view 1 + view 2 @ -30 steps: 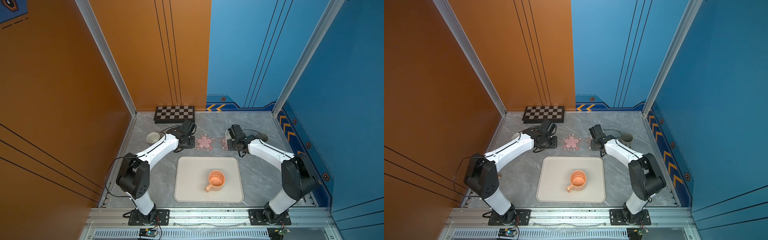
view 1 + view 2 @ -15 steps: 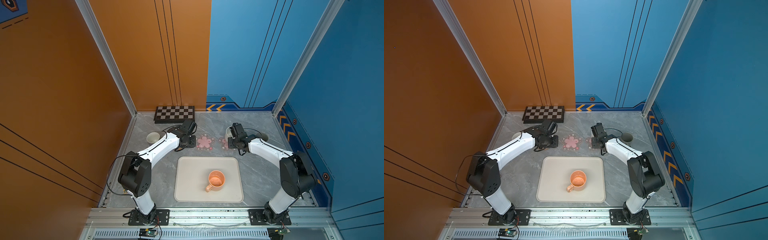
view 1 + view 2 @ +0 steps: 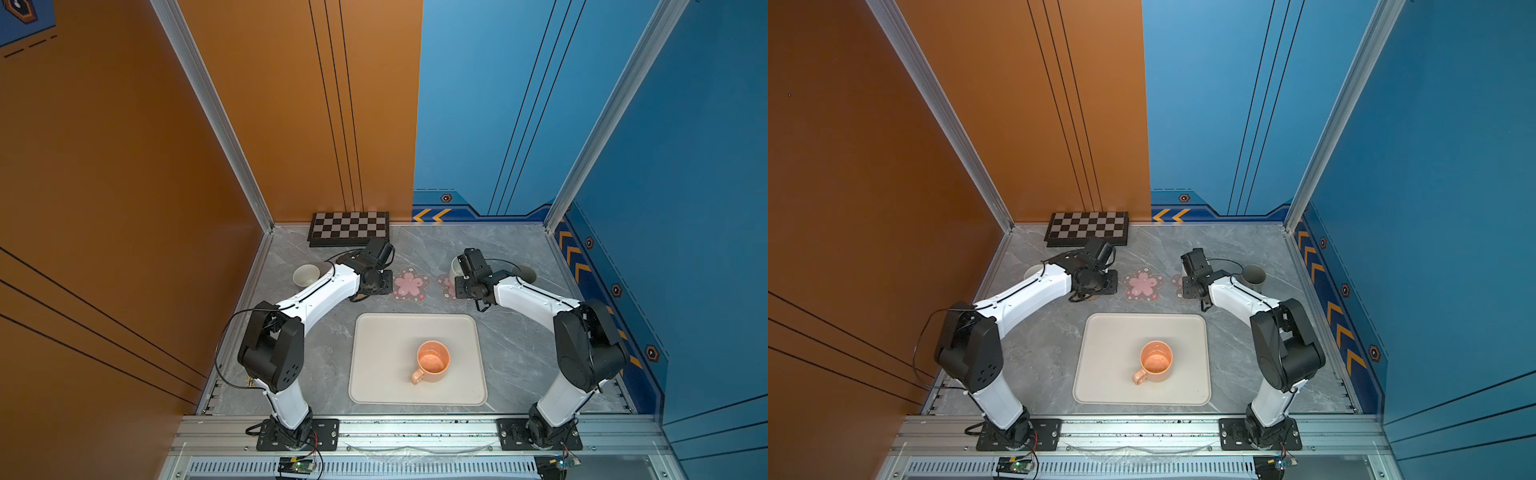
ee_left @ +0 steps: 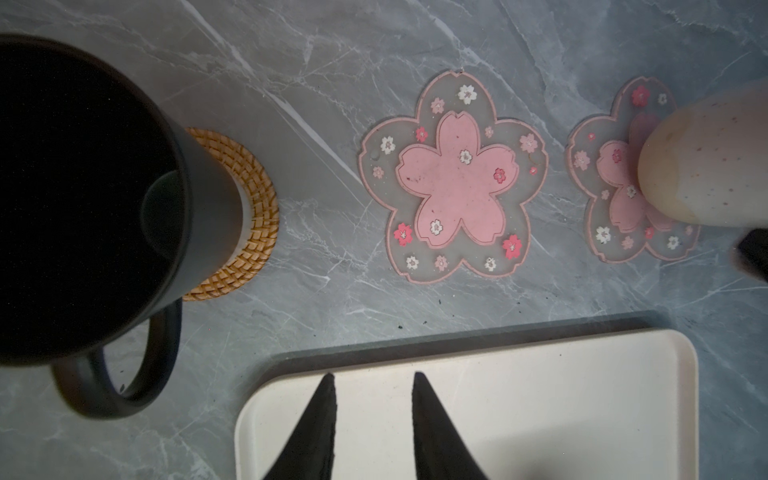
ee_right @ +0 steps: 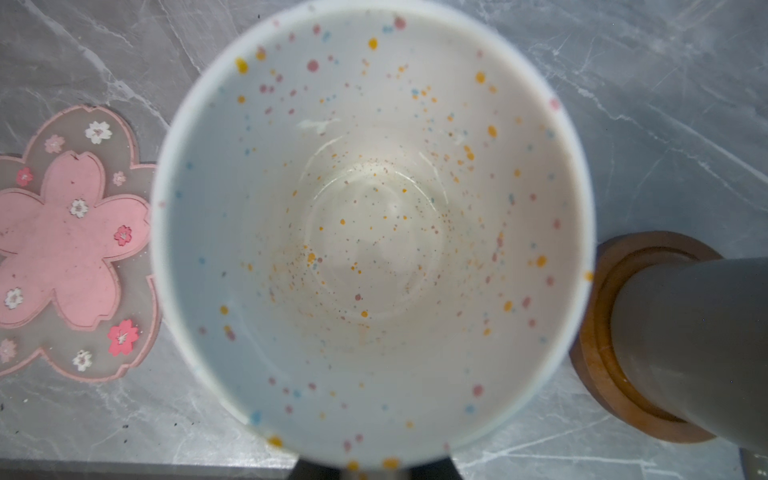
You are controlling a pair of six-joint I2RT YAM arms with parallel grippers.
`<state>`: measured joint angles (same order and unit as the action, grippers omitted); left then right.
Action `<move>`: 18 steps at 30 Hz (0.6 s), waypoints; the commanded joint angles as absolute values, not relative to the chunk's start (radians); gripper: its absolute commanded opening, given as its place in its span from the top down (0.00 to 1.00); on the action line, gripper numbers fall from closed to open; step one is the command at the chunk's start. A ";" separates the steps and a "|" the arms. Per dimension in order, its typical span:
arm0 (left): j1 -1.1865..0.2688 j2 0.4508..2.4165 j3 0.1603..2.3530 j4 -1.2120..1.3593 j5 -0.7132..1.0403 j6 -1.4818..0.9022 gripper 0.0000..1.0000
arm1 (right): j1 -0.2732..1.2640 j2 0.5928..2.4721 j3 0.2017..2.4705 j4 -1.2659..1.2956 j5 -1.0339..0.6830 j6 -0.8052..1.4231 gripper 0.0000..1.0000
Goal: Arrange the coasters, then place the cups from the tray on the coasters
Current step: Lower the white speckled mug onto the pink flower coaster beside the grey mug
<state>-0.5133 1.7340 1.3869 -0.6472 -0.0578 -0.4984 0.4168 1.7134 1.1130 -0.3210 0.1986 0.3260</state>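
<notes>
Cups (image 3: 433,361) five, one on tray (image 3: 382,382), pink coasters (image 3: 410,284) two, left end effector (image 4: 372,376) parted empty, right end effector (image 5: 376,473) clamping speckled cup (image 5: 374,232)

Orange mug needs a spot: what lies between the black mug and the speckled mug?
A pink flower coaster with nothing on it; the left wrist view shows it clearly.

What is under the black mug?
A tan woven coaster sticks out from beneath the black mug; its middle is covered by the mug.
</notes>
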 commanded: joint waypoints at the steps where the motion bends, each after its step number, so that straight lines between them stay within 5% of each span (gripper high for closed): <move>1: -0.509 1.746 1.404 -0.657 -0.043 -0.498 0.67 | 0.422 1.704 1.112 -0.249 0.213 0.351 1.00; 18: -0.516 1.747 1.404 -0.657 -0.041 -0.508 0.67 | 0.439 1.724 1.089 -0.255 0.242 0.362 1.00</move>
<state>-0.5133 1.7344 1.3869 -0.6472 -0.0547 -0.4988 0.4313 1.7351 1.0977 -0.3096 0.2108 0.3405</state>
